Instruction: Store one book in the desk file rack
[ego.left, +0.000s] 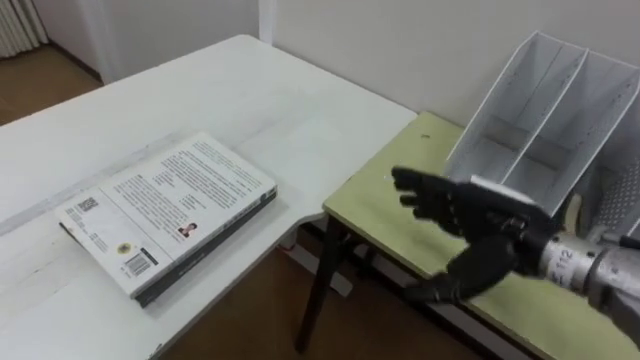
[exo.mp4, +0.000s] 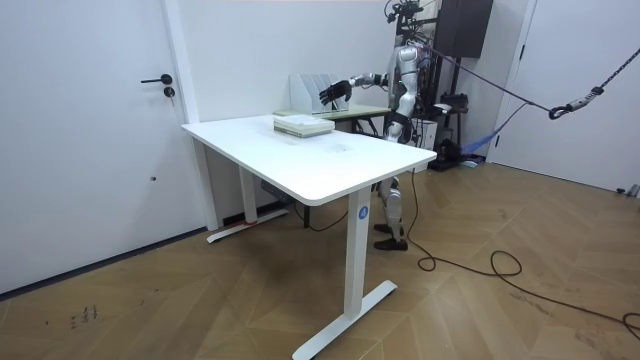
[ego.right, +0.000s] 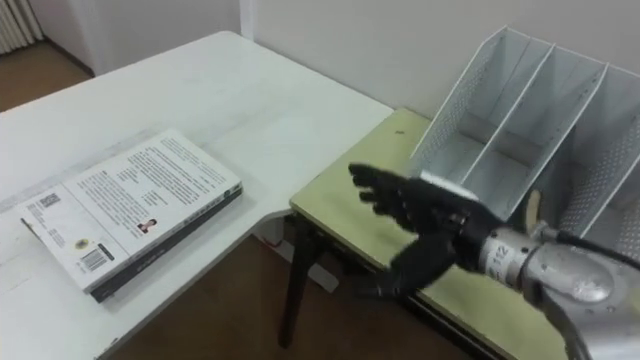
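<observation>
A white-covered book (ego.left: 165, 210) lies flat, back cover up, near the edge of the white desk (ego.left: 230, 100). The white file rack (ego.left: 545, 110) stands tilted back on the small green table (ego.left: 385, 215) by the wall, one of its slots holding a tan object. My right hand (ego.left: 455, 205) hovers open above the green table, just in front of the rack, fingers stretched toward the book and thumb hanging down. It holds nothing and is well apart from the book. In the room view I stand behind the desk with this right hand (exo.mp4: 332, 94) reached out near the rack (exo.mp4: 310, 88).
The edge of the white desk meets the green table. The wall runs right behind the rack. In the room view a door (exo.mp4: 90, 130) is at the left and cables trail over the wooden floor.
</observation>
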